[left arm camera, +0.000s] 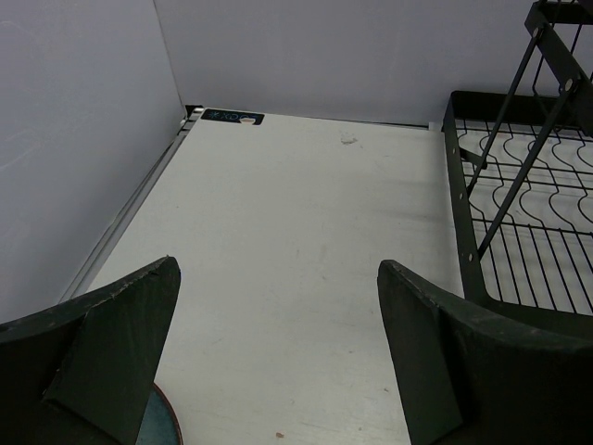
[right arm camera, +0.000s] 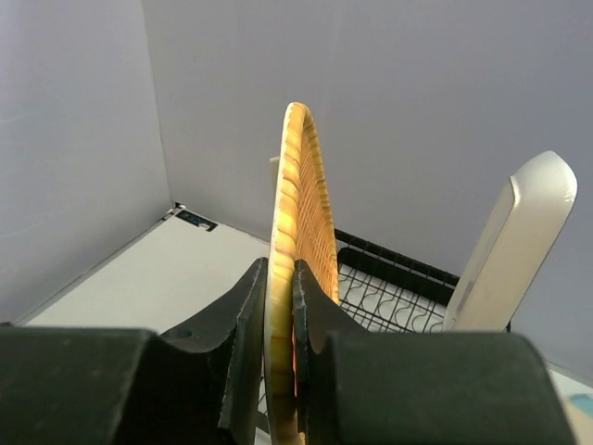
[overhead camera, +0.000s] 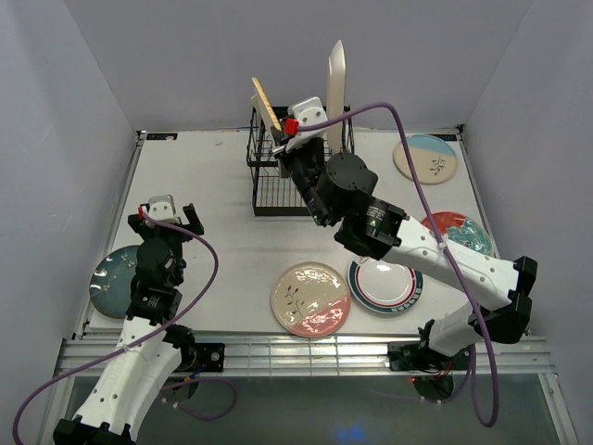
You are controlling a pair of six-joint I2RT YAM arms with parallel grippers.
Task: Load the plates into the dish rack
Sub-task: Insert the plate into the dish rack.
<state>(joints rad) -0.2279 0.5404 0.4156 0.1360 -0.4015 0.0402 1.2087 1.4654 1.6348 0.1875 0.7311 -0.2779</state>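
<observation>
Pinched tight in the right gripper (right arm camera: 279,306): the yellow plate (right arm camera: 301,204), held on edge by its near side rim, upright with a slight lean, over the left part of the rack (overhead camera: 273,190). Long axis vertical, slotted tier straight below. No telling if already seated in a slot, the lower edge being hidden behind the fingers. Already standing in the rack's right half: the white plate (overhead camera: 335,88), upright, just beside the yellow one but apart from it. Probably calls for a straight lowering into a free slot left of the white plate, keeping that gap.

Left gripper (left arm camera: 278,269) spread wide, gripping nothing, well above bare worktop (left arm camera: 296,213) left of the rack. Teal plate (overhead camera: 116,283) close by at the near-left edge, peeking in under the left finger in the wrist view; far nearer to this arm than to the right arm.

Lying flat elsewhere: pink floral plate (overhead camera: 310,298) and rimmed plate (overhead camera: 384,283) side by side at the near edge; red-teal plate (overhead camera: 459,232) partly hidden by the right arm; sprig plate (overhead camera: 425,158) at the far right.

Nothing between yellow plate and rack. Likeliest trouble, as a judgement: a clip on the rack's frame or a knock against the white plate.
</observation>
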